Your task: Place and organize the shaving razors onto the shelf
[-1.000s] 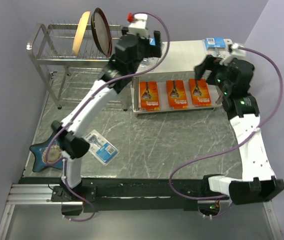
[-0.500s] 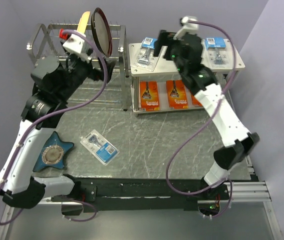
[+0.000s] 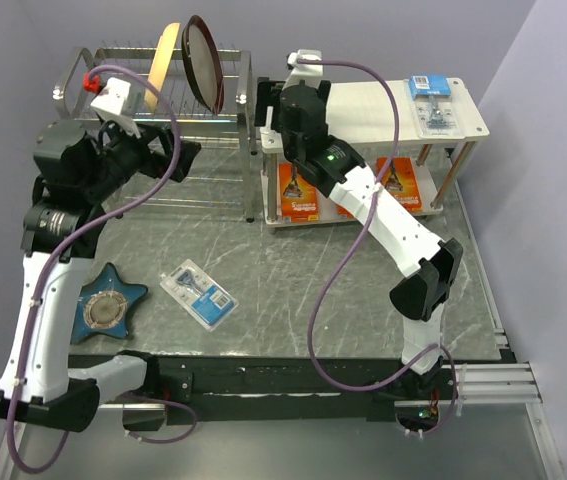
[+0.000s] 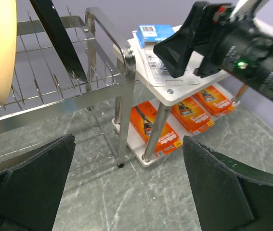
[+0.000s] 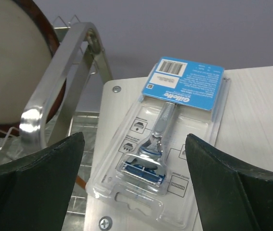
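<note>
The white shelf (image 3: 363, 105) stands at the back. My right gripper (image 3: 285, 105) hovers open over its top left corner. A clear razor pack with a blue card (image 5: 167, 139) lies flat there between the spread fingers, which do not touch it. A second blue pack (image 3: 433, 100) lies at the top right. Orange packs (image 3: 301, 190) lie side by side on the lower tier (image 4: 153, 130). One clear pack (image 3: 198, 293) lies on the table. My left gripper (image 3: 181, 155) hangs open and empty in front of the dish rack, well above the table (image 4: 126, 192).
A chrome dish rack (image 3: 143, 110) with a cream plate (image 3: 166, 62) and a dark plate (image 3: 203, 70) stands left of the shelf, close to its legs. A blue star-shaped dish (image 3: 103, 310) sits near the left arm's base.
The left arm has drawn back from the shelf's top left corner to the left. The right arm has swung from the shelf's right end to the top left corner.
</note>
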